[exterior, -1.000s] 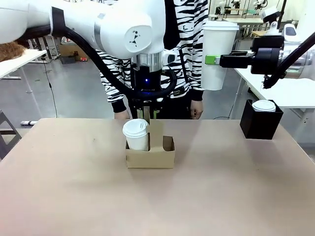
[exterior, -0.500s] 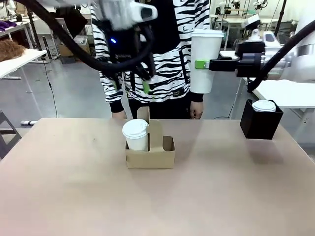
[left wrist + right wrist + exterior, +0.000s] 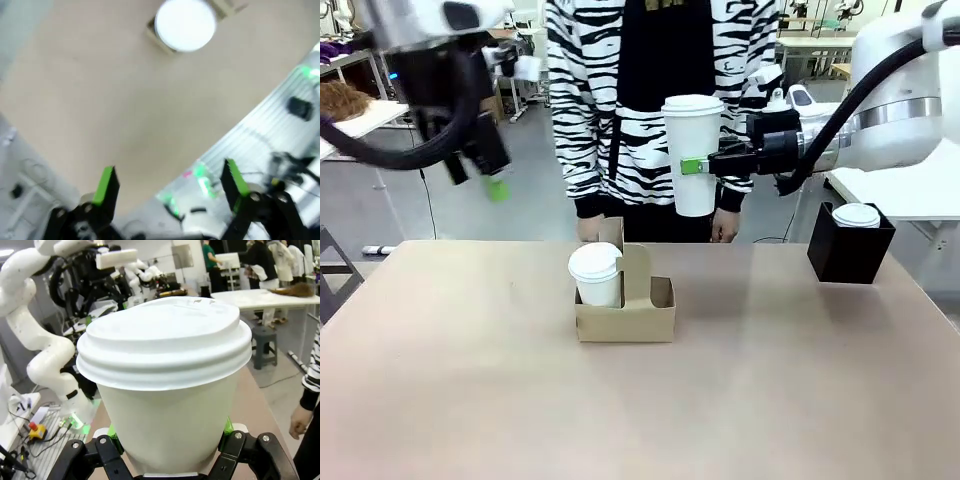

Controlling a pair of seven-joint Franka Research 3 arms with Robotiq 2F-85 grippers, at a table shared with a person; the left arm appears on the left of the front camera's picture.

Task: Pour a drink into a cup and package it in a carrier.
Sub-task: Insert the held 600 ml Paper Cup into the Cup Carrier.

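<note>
A tall white paper cup (image 3: pixel 693 160) with a white lid hangs in the air above and right of the carrier, in front of the person, with my right gripper (image 3: pixel 696 166) shut on its side. The right wrist view has this cup (image 3: pixel 167 390) close up between the green pads (image 3: pixel 227 428). The brown cardboard carrier (image 3: pixel 638 316) stands mid-table with a second lidded cup (image 3: pixel 595 274) in its left pocket. My left gripper (image 3: pixel 477 178) is high at the left, open with nothing in it. In its own view the open left gripper (image 3: pixel 170 182) looks down on that cup's lid (image 3: pixel 185 25).
A black square box (image 3: pixel 848 255) with a white lid (image 3: pixel 857 214) on top stands at the table's right edge. A person in a zebra-striped top stands at the far side, hands (image 3: pixel 722 226) near the table edge behind the carrier.
My left arm has risen from the carrier and swung up and to the left, still open. My right arm has carried its cup leftward and lower, toward the carrier.
</note>
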